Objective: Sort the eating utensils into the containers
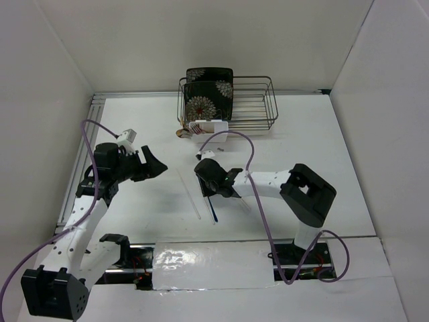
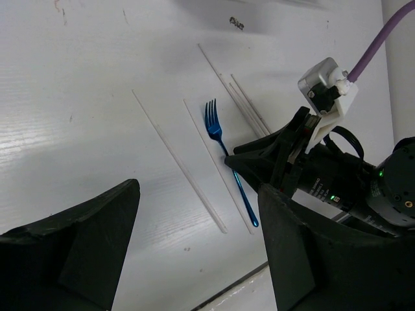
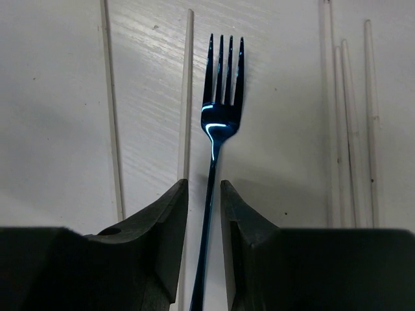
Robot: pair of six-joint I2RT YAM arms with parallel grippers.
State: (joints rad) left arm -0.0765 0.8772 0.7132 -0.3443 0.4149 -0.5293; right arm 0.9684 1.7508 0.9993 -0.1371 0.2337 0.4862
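A shiny blue fork (image 3: 224, 84) lies on the white table, also in the top view (image 1: 214, 212) and the left wrist view (image 2: 214, 120). My right gripper (image 3: 204, 184) is low over it, its jaws narrowly open on either side of the handle with a thin gap each side; it shows in the top view (image 1: 209, 190). Pale chopsticks (image 3: 110, 97) lie beside the fork, with more on the right (image 3: 337, 97). My left gripper (image 1: 157, 168) is wide open and empty above the table at the left (image 2: 198, 194). The small white tub (image 1: 209, 129) stands in front of the rack and holds utensils.
A dark wire rack (image 1: 255, 104) stands at the back with a black floral plate (image 1: 209, 94) upright in it. A long chopstick (image 1: 188, 194) lies left of the right gripper. White walls close in both sides.
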